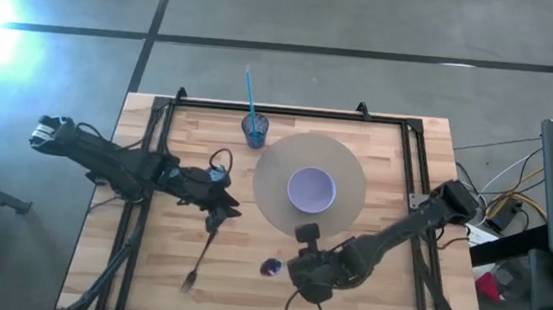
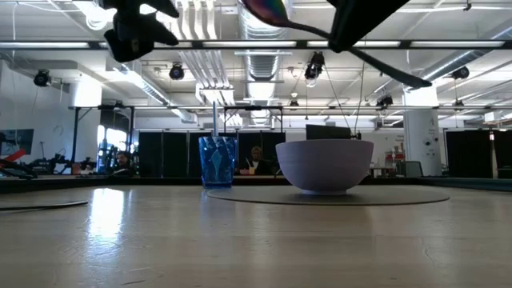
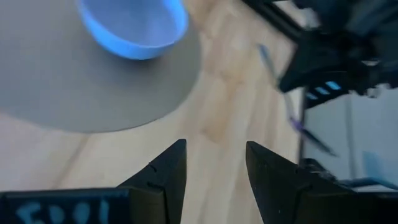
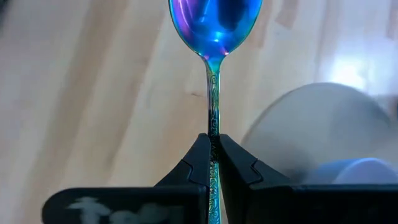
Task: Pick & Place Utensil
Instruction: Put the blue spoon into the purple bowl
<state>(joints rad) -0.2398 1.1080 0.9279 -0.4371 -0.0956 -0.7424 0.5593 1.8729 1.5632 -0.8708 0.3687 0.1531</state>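
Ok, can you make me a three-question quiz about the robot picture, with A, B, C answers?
1. Where does the bowl sit?
A. On the round grey mat
B. On the floor
C. Inside the blue cup

2. What colour is the spoon?
A. Plain white
B. Shiny rainbow blue and purple
C. Red

3. What is the right claw doing?
A. Hanging wide open
B. Holding the bowl
C. Pinching the spoon's handle

Answers:
1 A, as the high view shows the bowl in the middle of the mat.
2 B, as the right wrist view shows it gleaming blue and purple.
3 C, as its fingers close on the thin handle, while the left claw is open and holds nothing, above the fork on the table.
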